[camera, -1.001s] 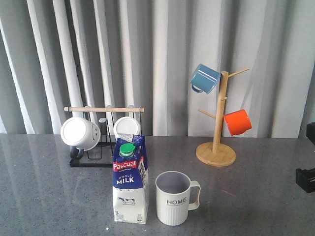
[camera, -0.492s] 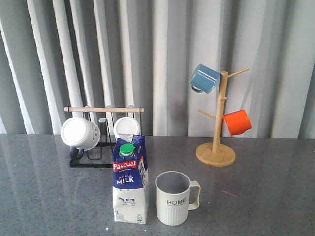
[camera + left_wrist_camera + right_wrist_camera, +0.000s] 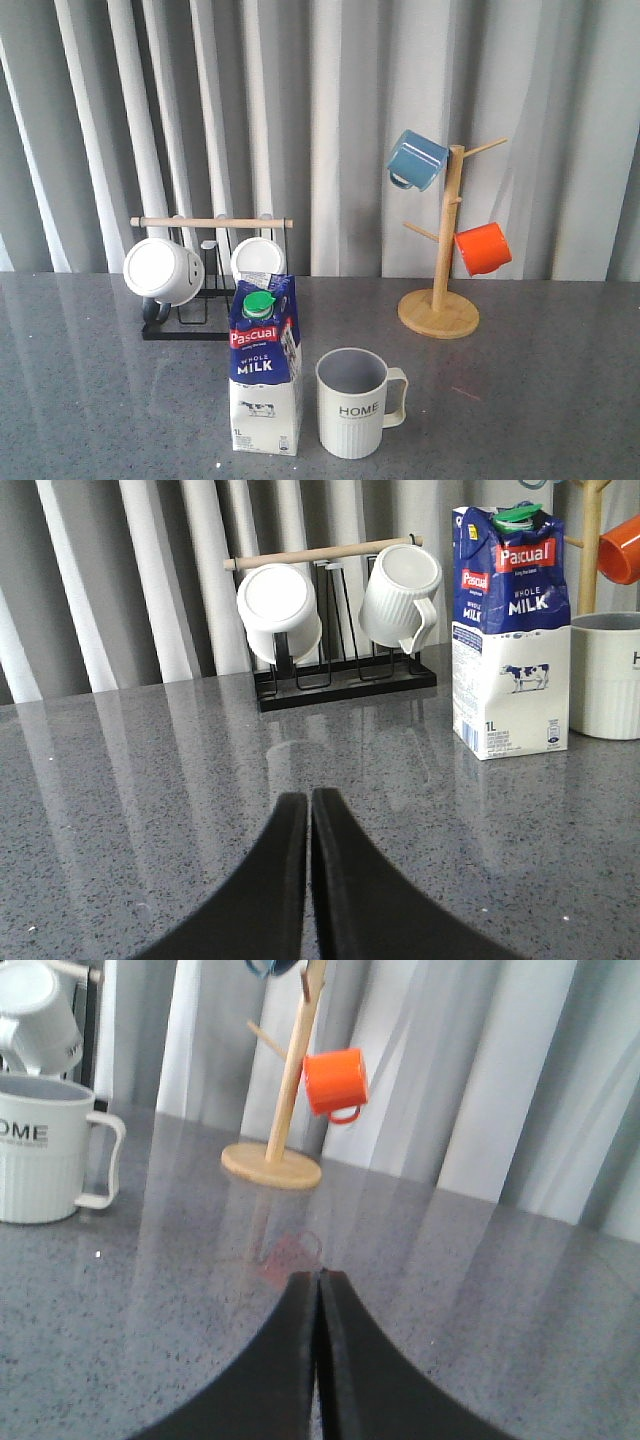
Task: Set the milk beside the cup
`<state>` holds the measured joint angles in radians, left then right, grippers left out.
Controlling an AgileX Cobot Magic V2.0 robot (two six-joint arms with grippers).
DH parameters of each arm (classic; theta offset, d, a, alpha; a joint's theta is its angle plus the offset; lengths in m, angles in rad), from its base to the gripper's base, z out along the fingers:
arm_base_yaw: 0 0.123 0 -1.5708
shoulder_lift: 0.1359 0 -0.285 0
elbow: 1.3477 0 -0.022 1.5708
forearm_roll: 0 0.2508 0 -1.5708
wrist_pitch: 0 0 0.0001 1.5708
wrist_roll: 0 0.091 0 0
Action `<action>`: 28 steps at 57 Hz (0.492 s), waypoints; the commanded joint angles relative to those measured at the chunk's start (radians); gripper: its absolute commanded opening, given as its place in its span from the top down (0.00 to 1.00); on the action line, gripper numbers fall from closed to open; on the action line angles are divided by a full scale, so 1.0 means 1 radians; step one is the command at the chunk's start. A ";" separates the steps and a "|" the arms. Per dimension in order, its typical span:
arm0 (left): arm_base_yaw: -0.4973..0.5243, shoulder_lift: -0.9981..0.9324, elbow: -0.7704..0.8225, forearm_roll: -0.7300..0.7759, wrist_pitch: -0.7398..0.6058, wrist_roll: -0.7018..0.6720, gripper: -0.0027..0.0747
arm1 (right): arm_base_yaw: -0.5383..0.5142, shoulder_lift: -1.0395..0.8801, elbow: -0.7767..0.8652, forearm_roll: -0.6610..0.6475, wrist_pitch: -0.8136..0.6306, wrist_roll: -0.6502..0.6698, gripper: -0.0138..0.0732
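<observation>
Left gripper (image 3: 309,810) and right gripper (image 3: 319,1295) both had fingers pressed together on nothing, low over the grey table (image 3: 540,400), well apart from the goods. The milk (image 3: 265,365) stood upright near the table's front edge, just beside the cup (image 3: 353,402), a thin gap between them; the placing looked done, so the sound course was to keep both arms clear of the tall carton. Carton read "Pascual", "WHOLE MILK", "1L"; cup read "HOME".

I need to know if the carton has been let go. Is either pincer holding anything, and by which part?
Nothing is held. The left pincer and right pincer are both shut on nothing above the table; the milk stands free beside the cup.
</observation>
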<state>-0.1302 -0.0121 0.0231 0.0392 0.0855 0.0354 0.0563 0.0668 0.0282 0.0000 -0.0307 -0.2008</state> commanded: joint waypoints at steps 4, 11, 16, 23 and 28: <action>-0.001 -0.012 -0.023 -0.010 -0.068 0.000 0.97 | -0.007 -0.095 0.010 -0.012 0.013 -0.011 0.85; -0.001 -0.012 -0.022 -0.010 -0.067 0.000 0.97 | -0.007 -0.093 0.010 0.000 0.044 -0.003 0.85; -0.001 -0.012 -0.022 -0.010 -0.067 0.000 0.97 | -0.021 -0.093 0.010 0.000 0.045 0.006 0.85; -0.001 -0.012 -0.022 -0.010 -0.067 0.000 0.97 | -0.041 -0.093 0.010 -0.006 0.041 0.043 0.85; -0.001 -0.012 -0.022 -0.010 -0.067 0.000 0.97 | -0.038 -0.093 0.010 -0.007 0.041 0.049 0.85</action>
<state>-0.1302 -0.0121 0.0231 0.0392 0.0872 0.0357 0.0224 -0.0093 0.0282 0.0000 0.0806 -0.1642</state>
